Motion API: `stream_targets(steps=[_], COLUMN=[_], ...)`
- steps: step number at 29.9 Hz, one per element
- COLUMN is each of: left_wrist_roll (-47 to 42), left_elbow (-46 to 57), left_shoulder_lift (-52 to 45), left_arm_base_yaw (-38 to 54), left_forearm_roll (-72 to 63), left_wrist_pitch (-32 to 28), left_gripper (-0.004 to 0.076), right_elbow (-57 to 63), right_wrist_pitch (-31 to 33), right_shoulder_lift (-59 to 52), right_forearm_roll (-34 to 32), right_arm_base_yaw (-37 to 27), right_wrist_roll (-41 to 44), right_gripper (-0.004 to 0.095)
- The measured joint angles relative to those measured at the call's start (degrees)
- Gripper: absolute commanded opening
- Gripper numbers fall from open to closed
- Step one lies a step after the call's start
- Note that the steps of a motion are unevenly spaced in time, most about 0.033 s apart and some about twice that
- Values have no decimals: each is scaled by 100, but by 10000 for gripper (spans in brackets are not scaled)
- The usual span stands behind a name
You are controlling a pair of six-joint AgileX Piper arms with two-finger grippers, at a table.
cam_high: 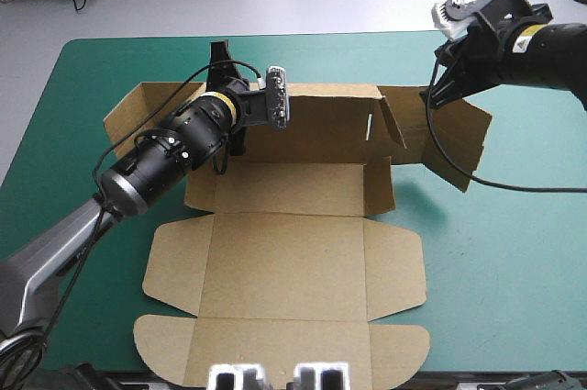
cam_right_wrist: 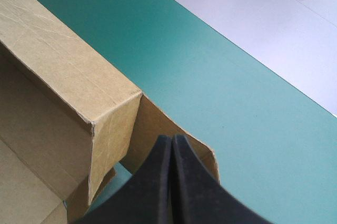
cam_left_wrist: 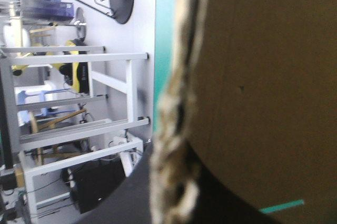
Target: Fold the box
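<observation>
We see the brown box in the middle of the teal-green worktop, its rear wall raised and its lid flat toward the near edge. Our left end effector is clamped on that wall near its left end. Our right end effector, fingers pressed together, hovers over the far-right flap.

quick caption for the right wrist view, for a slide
Shut black fingers at the brown box's side flap, over the teal-green cover
</observation>
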Motion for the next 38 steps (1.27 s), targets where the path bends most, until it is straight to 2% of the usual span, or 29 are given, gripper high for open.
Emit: stream_targets(steps=[3,8,11,16,21,23,29,38], left_wrist_roll=[-1304,-4687,-5523,-5867,-6100,-6118,-6138,-6143], left_elbow=[466,931,980,1009,1164,1305,1614,1614], left_shoulder_lift=[0,-5,-35,-35,-40,-40,-40,183], left_arm_base_yaw=[0,0,0,-6,-6,-6,-6,61], left_forearm_roll=[1375,4917,5680,5956,5991,5990,5997,6096], left_wrist_pitch=[-496,-1018,-1331,-1418,-1256,-1273,-1493,-1673], left_gripper=[-11,-11,-11,-11,-11,-11,-11,-11], right_elbow=[-306,-511,-606,-907,-1055,-1062,-1062,-1169], right_wrist_pitch=[97,97,84,86,95,95,80,-283], right_shoulder_lift=[318,732,955,1263,1536,1654,2118,2916], right_forearm_roll=[-20,-20,-14,203,1157,1345,1446,1838], right_arm_base_yaw=[0,-7,-94,-558,-1259,-1387,-1435,-1435], right_wrist_roll=[0,6,46,66,-68,-106,-105,-82], right_gripper=[-25,-25,-25,-25,-25,-25,-25,-25])
